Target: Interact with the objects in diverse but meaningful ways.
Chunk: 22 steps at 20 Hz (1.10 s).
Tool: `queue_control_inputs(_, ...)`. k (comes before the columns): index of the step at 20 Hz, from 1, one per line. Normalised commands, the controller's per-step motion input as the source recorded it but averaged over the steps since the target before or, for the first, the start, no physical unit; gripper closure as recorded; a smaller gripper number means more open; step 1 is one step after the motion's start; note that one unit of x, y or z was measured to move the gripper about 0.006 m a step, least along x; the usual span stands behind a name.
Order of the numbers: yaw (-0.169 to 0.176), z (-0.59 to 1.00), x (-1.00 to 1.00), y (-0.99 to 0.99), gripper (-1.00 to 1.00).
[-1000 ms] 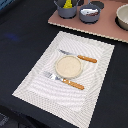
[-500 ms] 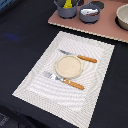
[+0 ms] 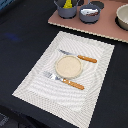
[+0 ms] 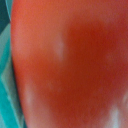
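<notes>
Redness filled almost the whole wrist view: a smooth, blurred red tomato (image 4: 70,65) sat pressed right up against the lens, with only a sliver of teal surface (image 4: 6,100) beside it. The pincer itself showed in neither view, so whether it was open, closed or gripping the tomato could not be told.

With the camera this blind, there was no telling either whether the round toy was held up or resting on something.

In the exterior view no arm appeared. Taking the round plate (image 3: 69,66) as landmark, a fork (image 3: 64,80) lay just on its near side, a knife (image 3: 79,56) just beyond it, all on a striped placemat (image 3: 35,85). Well beyond the plate stood two grey containers (image 3: 68,8) on a pinkish tray (image 3: 100,27).
</notes>
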Motion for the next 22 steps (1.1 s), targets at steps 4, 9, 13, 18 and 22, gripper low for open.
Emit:
queue_control_inputs(4,0.000,-0.30,-0.30,0.00,1.00)
queue_control_inputs(9,0.000,-0.30,-0.26,0.00,1.00)
queue_control_inputs(13,0.000,-0.31,-0.21,0.00,1.00)
queue_control_inputs(18,0.000,-0.32,-0.21,0.00,1.00)
queue_control_inputs(22,0.000,-0.27,-0.21,0.00,-1.00)
